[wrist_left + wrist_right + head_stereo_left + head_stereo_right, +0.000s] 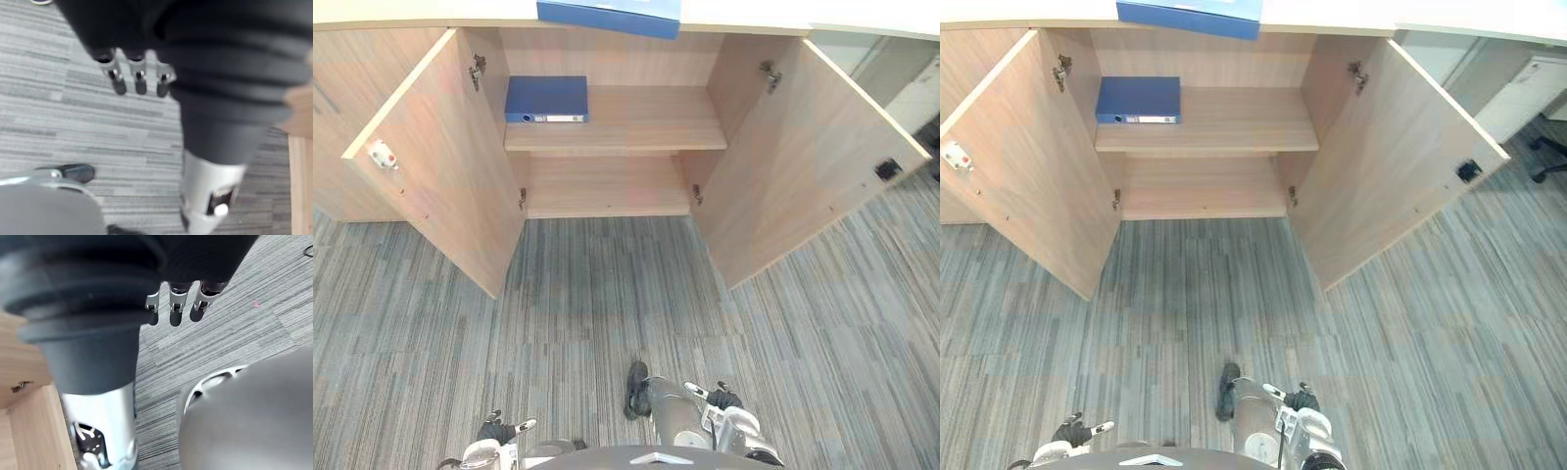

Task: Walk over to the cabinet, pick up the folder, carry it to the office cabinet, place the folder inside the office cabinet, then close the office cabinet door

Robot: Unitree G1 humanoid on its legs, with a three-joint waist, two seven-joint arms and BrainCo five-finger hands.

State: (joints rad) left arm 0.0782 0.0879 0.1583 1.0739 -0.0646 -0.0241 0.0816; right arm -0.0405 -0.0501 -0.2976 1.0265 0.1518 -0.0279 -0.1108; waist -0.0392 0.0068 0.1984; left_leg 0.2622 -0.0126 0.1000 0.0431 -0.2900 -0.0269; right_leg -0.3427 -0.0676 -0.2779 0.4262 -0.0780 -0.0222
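A blue folder lies flat at the left end of the upper shelf inside the wooden office cabinet. Both cabinet doors stand wide open: the left door and the right door. A second blue folder lies on the cabinet's top and juts over its front edge. My left hand and right hand hang low at my sides, well short of the cabinet. In the wrist views the left hand's fingers and the right hand's fingers hang straight over the carpet, holding nothing.
Striped grey carpet runs from me to the cabinet. The open doors swing out over it on both sides. The lower shelf holds nothing. A white cabinet stands at the far right, past the right door.
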